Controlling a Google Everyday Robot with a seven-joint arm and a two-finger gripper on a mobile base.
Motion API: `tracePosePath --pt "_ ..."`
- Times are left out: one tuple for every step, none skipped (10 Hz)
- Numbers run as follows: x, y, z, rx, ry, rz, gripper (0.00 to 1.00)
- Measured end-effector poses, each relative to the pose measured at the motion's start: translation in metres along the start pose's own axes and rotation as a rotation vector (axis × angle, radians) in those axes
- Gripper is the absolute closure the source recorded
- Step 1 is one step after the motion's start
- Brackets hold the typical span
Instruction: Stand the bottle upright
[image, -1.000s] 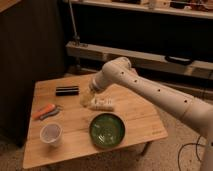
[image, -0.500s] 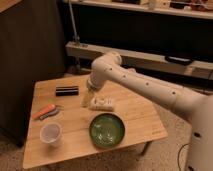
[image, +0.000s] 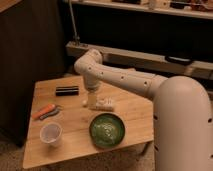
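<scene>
The bottle (image: 103, 105) is small, whitish and translucent. It lies on its side near the middle of the wooden table (image: 72, 122), just behind the green plate (image: 107, 130). My gripper (image: 91, 101) hangs straight down from the white arm (image: 120, 75) and sits well above the table, clear of the bottle. The gripper may hide part of the bottle's left end.
A translucent plastic cup (image: 50, 134) stands at the front left of the table. An orange-handled tool (image: 44, 111) lies at the left, and a black rectangular object (image: 67, 90) at the back left. A dark cabinet (image: 30, 60) stands to the left, with shelving behind.
The arm's elbow has swung left and the upper arm now fills the right of the view. The gripper has stayed clear of the bottle, slightly lower. The bottle still lies flat.
</scene>
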Motion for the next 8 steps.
tracePosePath --pt "0.000 -0.001 0.011 0.010 -0.001 0.001 0.20" --pt "0.000 0.001 0.023 0.010 -0.013 0.004 0.20" --pt "-0.002 0.004 0.037 0.004 -0.038 0.019 0.20" --pt "-0.003 0.007 0.043 -0.003 -0.060 0.029 0.20" --pt "-0.004 0.009 0.047 -0.007 -0.084 0.037 0.20" --pt "-0.006 0.013 0.053 -0.015 -0.116 0.043 0.20" --pt "-0.006 0.017 0.056 -0.022 -0.142 0.048 0.20" --pt "-0.006 0.022 0.059 -0.026 -0.167 0.048 0.20"
